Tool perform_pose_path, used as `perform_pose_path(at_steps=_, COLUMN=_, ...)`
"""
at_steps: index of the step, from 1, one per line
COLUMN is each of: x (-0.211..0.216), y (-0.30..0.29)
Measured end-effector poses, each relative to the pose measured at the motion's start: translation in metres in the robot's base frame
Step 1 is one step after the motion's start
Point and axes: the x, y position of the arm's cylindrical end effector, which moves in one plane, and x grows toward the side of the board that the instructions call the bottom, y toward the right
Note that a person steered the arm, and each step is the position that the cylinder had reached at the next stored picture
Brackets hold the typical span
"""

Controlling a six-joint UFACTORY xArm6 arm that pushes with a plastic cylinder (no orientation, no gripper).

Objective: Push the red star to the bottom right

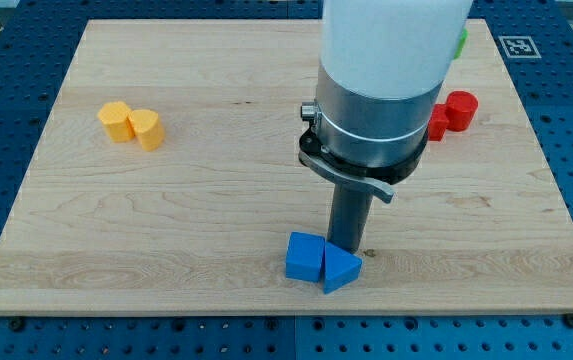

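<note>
A red block (437, 124), partly hidden behind the arm's body so its shape is unclear, lies at the view's right, touching a red cylinder (461, 108) on its upper right. My tip (350, 248) rests on the wooden board (216, 200) near the bottom centre, just behind a blue triangular block (340, 269) and beside a blue block (305, 257). The tip is far below and to the left of the red blocks and is not touching them.
Two yellow blocks (116, 120) (148, 130) sit together at the upper left. A sliver of a green block (461, 42) shows at the top, behind the arm. The arm's wide body hides the board's upper centre.
</note>
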Motion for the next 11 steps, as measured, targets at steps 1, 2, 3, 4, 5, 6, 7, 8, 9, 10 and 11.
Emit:
perform_pose_path(at_steps=1, x=-0.021, y=0.015)
perform_pose_path(at_steps=2, x=-0.032, y=0.030)
perform_pose_path(at_steps=3, x=-0.032, y=0.030)
perform_pose_path(at_steps=4, x=-0.032, y=0.031)
perform_pose_path(at_steps=5, x=-0.032, y=0.035)
perform_pose_path(at_steps=6, x=-0.032, y=0.037)
perform_pose_path(at_steps=7, x=-0.032, y=0.038)
perform_pose_path(at_steps=8, x=-0.052, y=0.038)
perform_pose_path(at_steps=9, x=-0.106, y=0.032)
perform_pose_path(at_steps=10, x=-0.149, y=0.032)
perform_pose_path(at_steps=11, x=-0.156, y=0.033)
